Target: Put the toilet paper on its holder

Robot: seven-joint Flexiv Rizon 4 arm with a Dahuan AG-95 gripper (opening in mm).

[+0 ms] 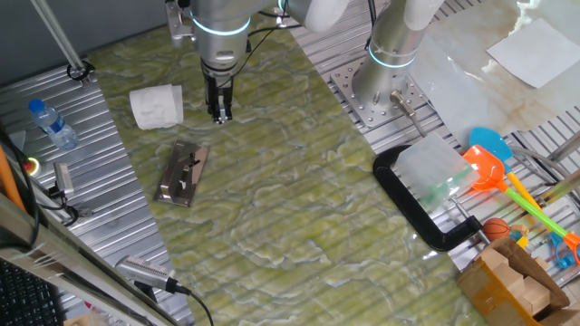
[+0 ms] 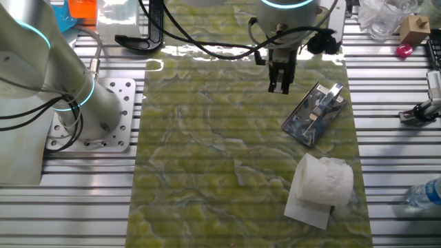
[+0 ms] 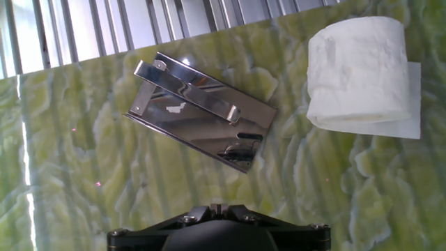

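While gripper [image 1: 221, 114] hangs above green mat [image 1: 299, 208], fingers pressed together, pinching nothing, toilet paper [image 1: 156, 105] lies on its side left of gripper, loose sheet trailing. Holder [image 1: 183, 173] lies flat on mat, below gripper and near roll, not touching. Black clamp [image 1: 412, 213] far right of gripper.

In the hand view, the end effector [image 3: 217, 226] is cut off by the lower edge, closed fingertips visible. The toilet paper [image 3: 360, 71] core hole is hidden.
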